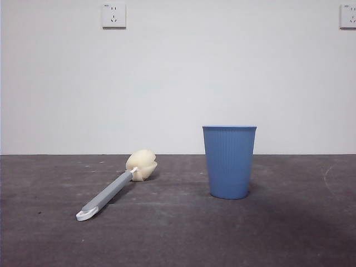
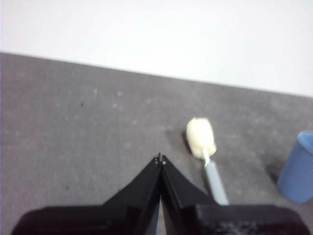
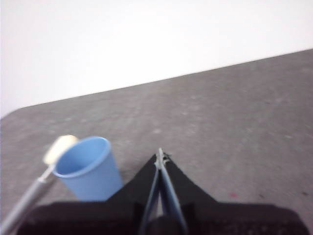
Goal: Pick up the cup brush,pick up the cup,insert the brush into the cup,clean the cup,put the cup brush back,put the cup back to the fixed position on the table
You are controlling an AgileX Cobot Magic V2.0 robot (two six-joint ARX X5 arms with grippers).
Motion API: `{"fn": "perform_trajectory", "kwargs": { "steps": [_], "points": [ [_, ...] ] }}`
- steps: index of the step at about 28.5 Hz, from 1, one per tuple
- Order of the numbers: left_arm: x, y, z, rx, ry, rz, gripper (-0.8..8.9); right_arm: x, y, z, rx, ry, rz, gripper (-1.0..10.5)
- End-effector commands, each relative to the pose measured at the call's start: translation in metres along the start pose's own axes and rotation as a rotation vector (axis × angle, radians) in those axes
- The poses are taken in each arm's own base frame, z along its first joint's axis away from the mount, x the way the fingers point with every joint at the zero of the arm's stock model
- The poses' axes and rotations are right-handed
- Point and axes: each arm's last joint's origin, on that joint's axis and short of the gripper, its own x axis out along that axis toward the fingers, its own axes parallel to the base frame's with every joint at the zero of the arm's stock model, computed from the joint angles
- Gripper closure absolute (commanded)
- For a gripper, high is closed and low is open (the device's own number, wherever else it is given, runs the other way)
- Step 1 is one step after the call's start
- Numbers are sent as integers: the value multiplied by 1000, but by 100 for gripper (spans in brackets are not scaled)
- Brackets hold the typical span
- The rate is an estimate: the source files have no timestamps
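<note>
Brush and cup on my worktop point(image 1: 289, 233)

Brush point(image 1: 114, 189) lies flat, cream sponge head toward the wall, white loop nearest; blue ribbed cup point(image 1: 229, 161) stands upright, well apart.

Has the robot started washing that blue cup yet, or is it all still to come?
Nothing looks done. The cup brush lies flat on the table, and the cup stands upright beside it, apart. The left gripper and right gripper are both shut and empty. Every step remains.

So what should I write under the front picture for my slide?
A cup brush lies flat on the table beside an upright blue cup, both untouched.
</note>
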Motion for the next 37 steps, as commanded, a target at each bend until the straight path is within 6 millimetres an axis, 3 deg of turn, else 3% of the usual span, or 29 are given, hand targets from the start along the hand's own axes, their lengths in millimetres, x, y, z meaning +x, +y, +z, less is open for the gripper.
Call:
{"fn": "perform_trajectory", "kwargs": {
  "steps": [1, 10, 19, 24, 30, 32, 33, 35, 36, 37],
  "points": [
    [-6, -4, 13, -25, 23, 1, 821, 3, 4, 14, 24, 41, 38, 958],
    [-14, -21, 56, -68, 259, -134, 821, 17, 22, 65, -53, 375, 268, 958],
    [-10, -33, 91, -38, 486, -291, 821, 15, 34, 114, -110, 631, 327, 957],
    [-10, -35, 101, 16, 616, -299, 821, 11, 38, 126, -106, 722, 330, 957],
    [-9, -35, 102, 61, 712, -311, 819, 11, 37, 123, -87, 777, 327, 945],
    [-9, -35, 102, 62, 708, -312, 808, 11, 37, 123, -88, 774, 327, 865],
    [-9, -35, 102, 62, 709, -312, 743, 11, 37, 123, -87, 773, 327, 748],
    [-9, -35, 102, 54, 710, -309, 357, 11, 37, 123, -76, 775, 321, 495],
    [-9, -35, 102, 55, 710, -311, 220, 11, 37, 123, -59, 778, 314, 398],
    [-9, -36, 102, 57, 711, -315, 216, 11, 37, 123, -40, 781, 307, 369]
  ]
}}
